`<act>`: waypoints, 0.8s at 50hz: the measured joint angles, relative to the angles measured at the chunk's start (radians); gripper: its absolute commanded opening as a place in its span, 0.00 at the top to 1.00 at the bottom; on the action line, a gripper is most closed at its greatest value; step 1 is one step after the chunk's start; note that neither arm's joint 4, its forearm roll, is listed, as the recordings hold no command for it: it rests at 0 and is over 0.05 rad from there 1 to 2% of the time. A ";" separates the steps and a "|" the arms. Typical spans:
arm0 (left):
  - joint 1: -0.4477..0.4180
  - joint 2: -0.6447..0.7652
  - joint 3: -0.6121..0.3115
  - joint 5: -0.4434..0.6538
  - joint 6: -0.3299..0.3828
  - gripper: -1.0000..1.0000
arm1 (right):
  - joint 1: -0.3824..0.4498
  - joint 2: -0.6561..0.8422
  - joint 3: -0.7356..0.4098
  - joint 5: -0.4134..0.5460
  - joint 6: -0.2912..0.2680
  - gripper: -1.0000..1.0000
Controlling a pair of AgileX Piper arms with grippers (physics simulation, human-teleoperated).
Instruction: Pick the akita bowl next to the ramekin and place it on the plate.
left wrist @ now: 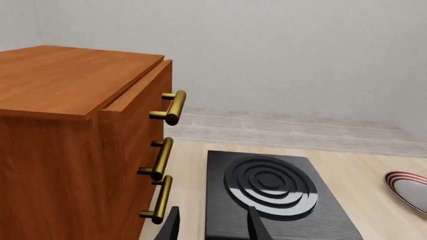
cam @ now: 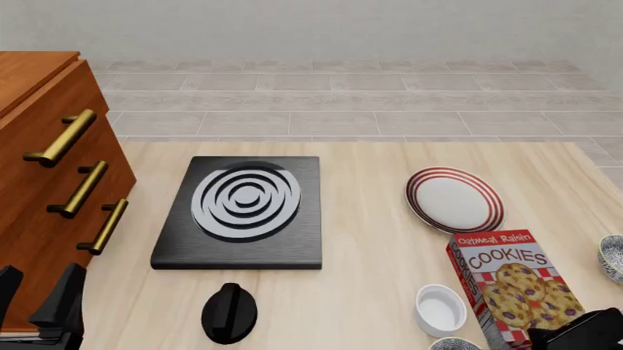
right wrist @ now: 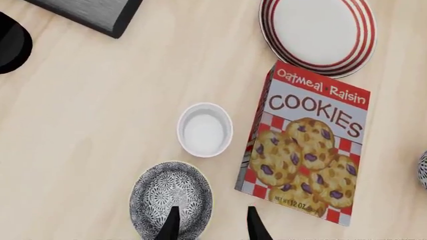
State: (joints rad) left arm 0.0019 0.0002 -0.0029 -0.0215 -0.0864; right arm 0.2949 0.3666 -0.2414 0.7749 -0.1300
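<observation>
The akita bowl [right wrist: 167,192], white with a dense dark speckle, sits on the wooden table right beside the plain white ramekin [right wrist: 205,129]. My right gripper [right wrist: 212,225] hovers open at the bowl's edge, one finger over its rim and the other over bare table toward the cookie box. The red-ringed plate [right wrist: 317,32] lies past the box. In the front view the akita bowl [cam: 456,344] just peeks in at the bottom, below the ramekin [cam: 440,309], with the plate [cam: 454,199] farther back. My left gripper [left wrist: 213,230] stands open near the cabinet, holding nothing.
An Oatmeal Raisin cookie box [cam: 506,284] lies between the ramekin and a second patterned bowl [cam: 611,257] at the right edge. A black stove plate [cam: 244,208] with its knob [cam: 230,312] fills the middle-left. A wooden drawer cabinet [cam: 39,182] stands at the left.
</observation>
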 measured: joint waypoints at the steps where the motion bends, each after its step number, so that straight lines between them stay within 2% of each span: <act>1: 0.000 0.000 0.000 0.000 0.000 0.00 | 0.000 0.001 0.003 -0.002 0.001 0.00; 40: 0.002 0.000 0.001 -0.003 -0.002 0.00 | -0.008 0.118 0.093 -0.163 0.032 0.00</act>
State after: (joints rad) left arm 0.0041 0.0002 -0.0023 -0.0245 -0.0884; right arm 0.2869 0.4845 -0.1483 0.6115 -0.0982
